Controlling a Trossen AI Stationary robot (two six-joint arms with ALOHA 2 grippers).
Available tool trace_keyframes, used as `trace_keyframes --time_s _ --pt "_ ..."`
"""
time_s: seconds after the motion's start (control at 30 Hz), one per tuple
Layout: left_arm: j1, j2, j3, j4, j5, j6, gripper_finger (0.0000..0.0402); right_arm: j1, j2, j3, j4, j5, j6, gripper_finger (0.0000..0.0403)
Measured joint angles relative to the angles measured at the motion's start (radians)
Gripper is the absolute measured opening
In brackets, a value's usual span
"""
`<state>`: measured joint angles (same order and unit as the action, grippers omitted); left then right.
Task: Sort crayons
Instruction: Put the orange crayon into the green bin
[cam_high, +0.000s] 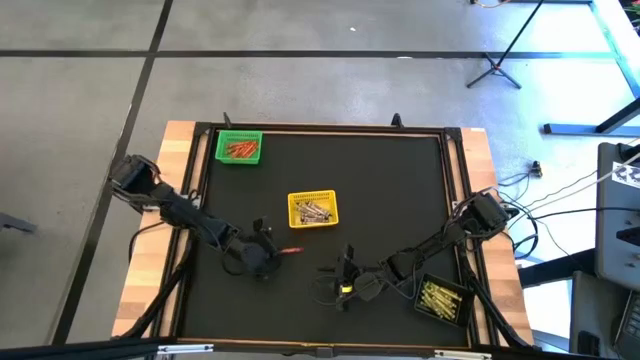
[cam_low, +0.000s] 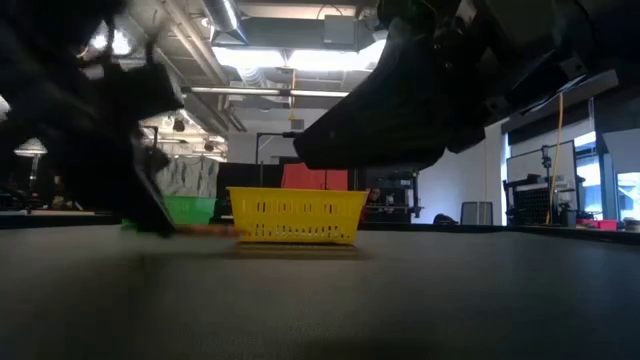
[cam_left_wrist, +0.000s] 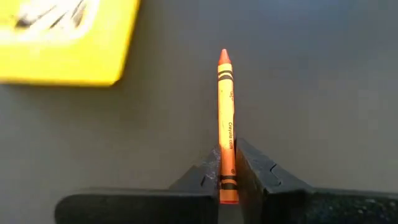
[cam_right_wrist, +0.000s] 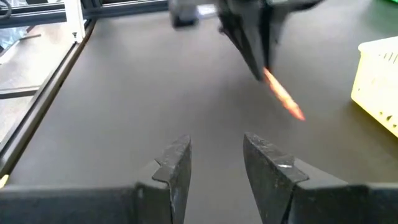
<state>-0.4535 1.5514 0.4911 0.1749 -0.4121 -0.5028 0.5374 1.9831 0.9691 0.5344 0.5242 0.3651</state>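
An orange crayon lies between the fingers of my left gripper, which is shut on it, left of the mat's middle. The crayon's pointed tip faces away from the gripper, toward the right. My right gripper stands open with nothing between its fingers, low over the mat, a short way right of the crayon. A green basket at the far left holds orange-red crayons. A yellow basket in the middle and a black basket at the near right also hold crayons. My left gripper pinches the crayon's blunt end between its two fingers. The fingers slant down from the table's left and lie along the crayon. The crayon sticks out past the fingertips, low over the mat; whether its tip touches the mat I cannot tell.
The black mat is bordered by a raised frame and wooden table edges. The yellow basket stands just beyond the left gripper. Bare mat lies between the two grippers and across the far right.
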Motion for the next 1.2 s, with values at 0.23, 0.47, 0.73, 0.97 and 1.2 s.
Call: trace_keyframes --time_s 0.23,0.47,0.73,0.97,1.2 --pt "-0.066 -0.188 0.000 -0.050 -0.007 0.048 0.0016 0.000 0.000 0.000 0.000 0.002 0.002 0.0143" --pt "-0.078 -0.427 0.000 -0.215 -0.182 0.121 0.0016 0.000 0.000 0.000 0.000 0.009 0.004 0.0143" --pt "0.000 -0.658 0.001 -0.502 -0.534 0.124 0.0016 -0.001 0.000 0.000 0.000 0.011 0.005 0.0143" --pt "0.185 -0.721 0.002 -0.674 -0.700 0.146 0.0016 -0.001 0.000 0.000 0.000 0.028 0.007 0.0143" --pt "0.457 -0.719 -0.026 -0.691 -0.687 0.220 0.0016 -0.001 0.000 0.000 0.000 0.030 0.022 0.0143"
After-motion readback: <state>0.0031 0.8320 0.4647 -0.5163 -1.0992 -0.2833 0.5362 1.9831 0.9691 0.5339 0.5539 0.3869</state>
